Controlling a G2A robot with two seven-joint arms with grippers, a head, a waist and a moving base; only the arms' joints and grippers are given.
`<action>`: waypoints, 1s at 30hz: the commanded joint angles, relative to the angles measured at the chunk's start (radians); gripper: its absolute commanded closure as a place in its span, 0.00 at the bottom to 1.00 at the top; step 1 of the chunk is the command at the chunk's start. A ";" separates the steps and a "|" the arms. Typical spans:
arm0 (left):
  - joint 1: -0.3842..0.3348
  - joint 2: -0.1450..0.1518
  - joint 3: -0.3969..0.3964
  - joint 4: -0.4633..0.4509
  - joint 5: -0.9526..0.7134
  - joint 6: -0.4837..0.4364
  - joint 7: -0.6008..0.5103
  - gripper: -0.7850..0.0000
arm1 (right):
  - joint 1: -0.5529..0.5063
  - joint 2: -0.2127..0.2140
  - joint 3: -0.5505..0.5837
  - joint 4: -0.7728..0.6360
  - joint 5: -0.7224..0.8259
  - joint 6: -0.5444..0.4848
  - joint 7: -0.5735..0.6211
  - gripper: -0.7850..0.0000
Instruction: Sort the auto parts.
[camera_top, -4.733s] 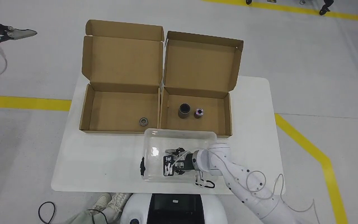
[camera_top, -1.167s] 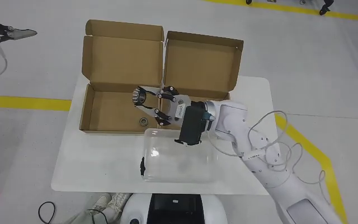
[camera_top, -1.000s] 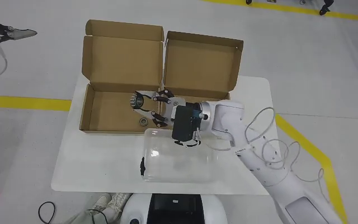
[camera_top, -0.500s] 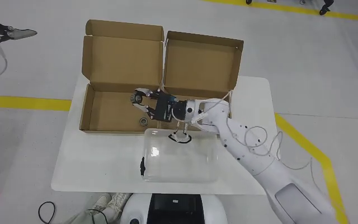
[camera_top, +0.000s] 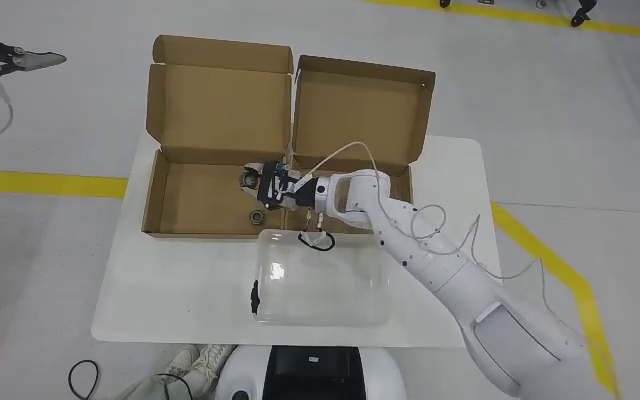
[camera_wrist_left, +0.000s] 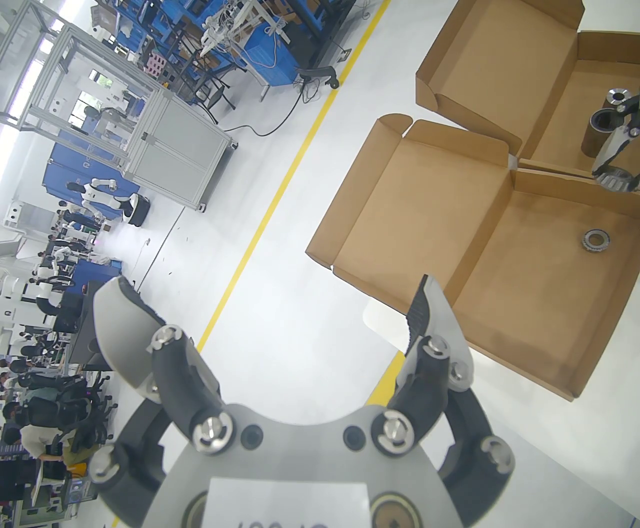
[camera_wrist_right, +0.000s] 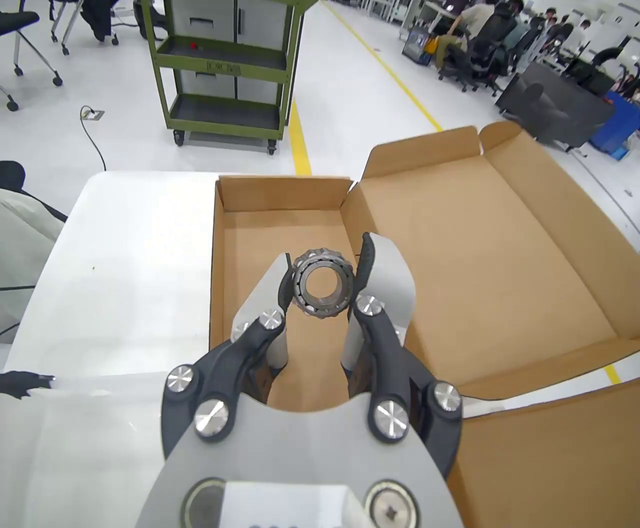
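Tapered roller bearing (camera_wrist_right: 322, 289): steel ring, rollers round outside, clamped in right hand (camera_wrist_right: 325, 272) above floor of left cardboard box (camera_top: 190, 200). Second bearing (camera_top: 256, 215) lies flat in same box. Right cardboard box (camera_wrist_left: 555, 130) holds dark sleeve (camera_wrist_left: 597, 134) and small metal bush (camera_wrist_left: 618, 95). Two boxes, lids open, side by side on bench (camera_top: 450, 200). Clear tray (camera_top: 320, 285) near boxes. Left hand (camera_wrist_left: 272, 300): fingers apart.

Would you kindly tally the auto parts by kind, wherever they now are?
bearing: 2
dark sleeve: 1
small silver part: 1
Total: 4
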 joint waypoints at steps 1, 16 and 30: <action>0.000 0.000 0.000 0.000 0.000 0.000 0.000 0.00 | 0.023 -0.019 -0.016 0.051 0.016 -0.009 0.026 1.00; 0.000 0.000 0.000 0.000 0.000 0.000 0.000 0.00 | 0.080 -0.089 -0.062 0.202 0.057 -0.016 0.053 1.00; 0.000 0.000 0.000 0.000 0.000 0.000 0.000 0.00 | 0.039 -0.096 -0.060 0.203 0.058 0.012 0.090 1.00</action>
